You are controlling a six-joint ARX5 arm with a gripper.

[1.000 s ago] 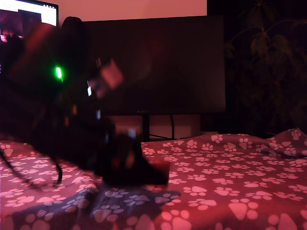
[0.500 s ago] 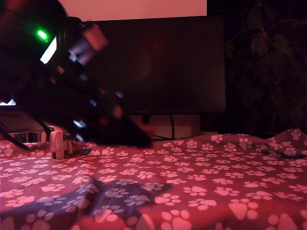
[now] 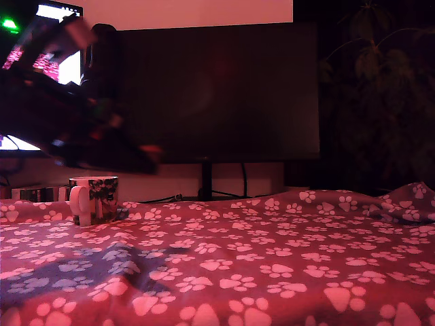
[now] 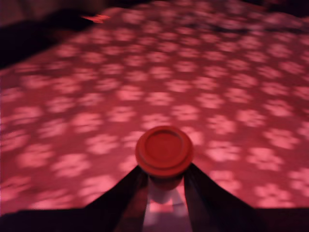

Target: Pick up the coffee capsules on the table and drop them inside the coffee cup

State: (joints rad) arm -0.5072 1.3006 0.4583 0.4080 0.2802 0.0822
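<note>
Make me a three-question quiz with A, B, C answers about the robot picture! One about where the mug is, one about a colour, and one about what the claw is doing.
1. Where does the coffee cup stand in the exterior view?
A. on the exterior view's left, on the table
B. in the middle, under the dark screen
C. on the exterior view's right, by the cloth fold

2. What colour is the coffee capsule in the wrist view?
A. blue
B. red
C. green

3. What is the gripper doing?
A. open over bare cloth
B. shut with nothing in it
C. shut on the capsule

Answers: 1 A, the mug sits at the left edge of the paw-print cloth. 2 B, its round flat rim looks red. 3 C, the two dark fingers press the capsule's body from both sides.
</note>
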